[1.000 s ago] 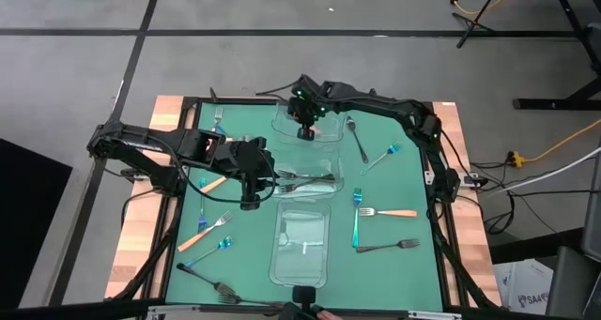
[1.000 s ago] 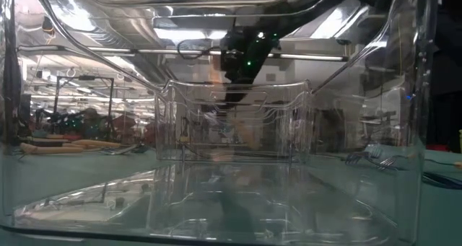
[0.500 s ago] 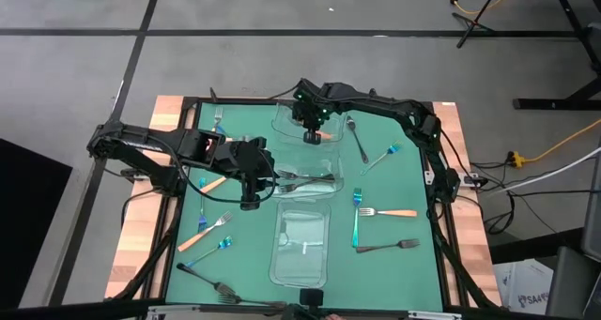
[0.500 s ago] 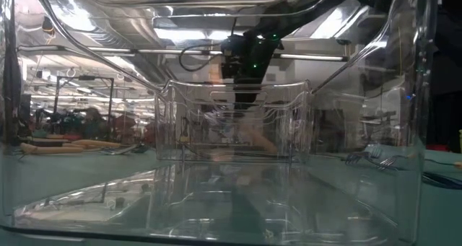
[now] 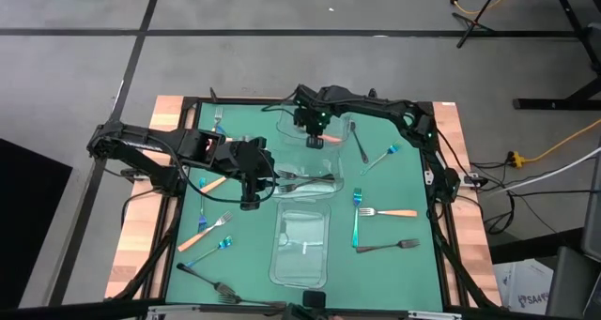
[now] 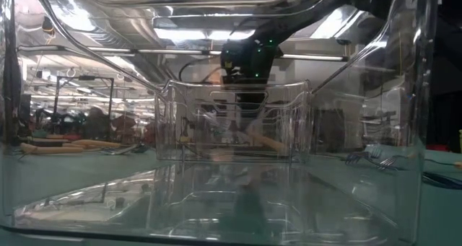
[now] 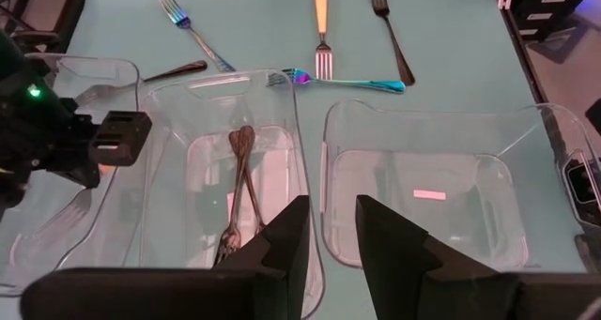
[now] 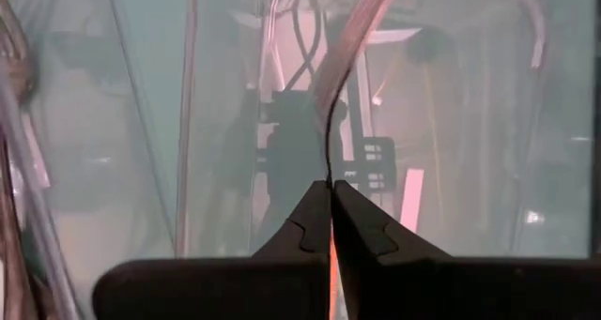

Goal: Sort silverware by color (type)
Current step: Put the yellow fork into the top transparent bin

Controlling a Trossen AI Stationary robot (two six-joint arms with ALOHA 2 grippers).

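The right gripper (image 5: 315, 140) is pinching an orange-handled fork (image 5: 331, 138) with fingers shut, over the far clear tub (image 5: 286, 128). The middle tub (image 7: 169, 114) is holding dark forks (image 7: 239, 193). The left gripper (image 7: 324, 236) is hanging partly open, holding nothing.

Both arms (image 5: 160, 146) are built of dark, jointed segments with black cables run alongside. Green indicator lights are shown on the right arm's wrist (image 5: 315, 114). Each gripper is formed of two dark, flat, tapered fingers (image 7: 282, 250).
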